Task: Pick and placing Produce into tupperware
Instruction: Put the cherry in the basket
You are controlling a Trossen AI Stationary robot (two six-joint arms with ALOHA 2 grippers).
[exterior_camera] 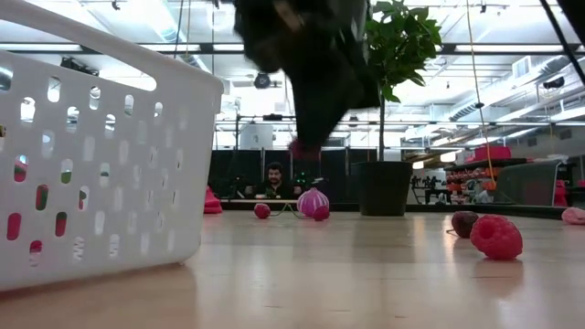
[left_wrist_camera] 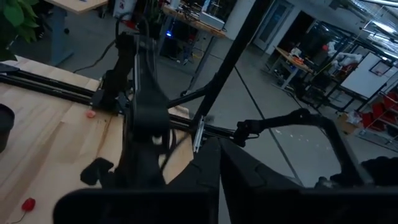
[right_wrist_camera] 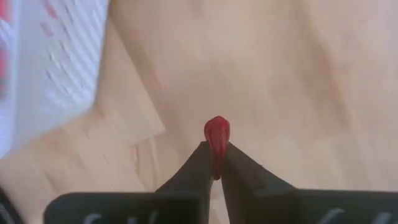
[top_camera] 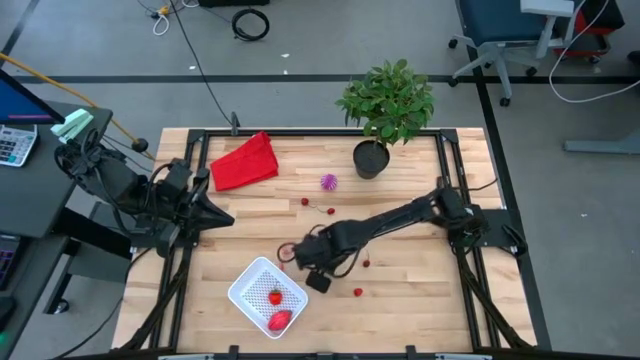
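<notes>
- High view: I am reaching my right arm across the wooden desk (top_camera: 400, 290), with my right end effector (top_camera: 289, 252) hovering just beyond the far corner of the white tupperware (top_camera: 247, 284).
- Right wrist view: my two dark fingers (right_wrist_camera: 198, 171) are pinching shut on a small red fruit piece (right_wrist_camera: 217, 138), which is sticking out past their tips above the bare wood; the tupperware's slotted wall is showing at one edge.
- Low view: my right end effector is hanging above the desk with a bit of red at its tip, the tupperware standing close in the foreground.
- Inside the tupperware, a strawberry (top_camera: 275, 296) and a larger red piece (top_camera: 280, 320) are lying on the mesh bottom.
- Other produce is lying loose on the desk: a spiky purple ball (top_camera: 328, 182) near the black pot of the potted plant (top_camera: 386, 100), red pieces (top_camera: 305, 201) near the desk's middle, and another red piece (top_camera: 358, 292) just beside my right arm.
- A red cloth (top_camera: 244, 162) is lying at the desk's far left.
- My left end effector (top_camera: 222, 216) is waiting at the desk's left edge, fingers closed on nothing.
- A person is sitting in the room behind the desk.
</notes>
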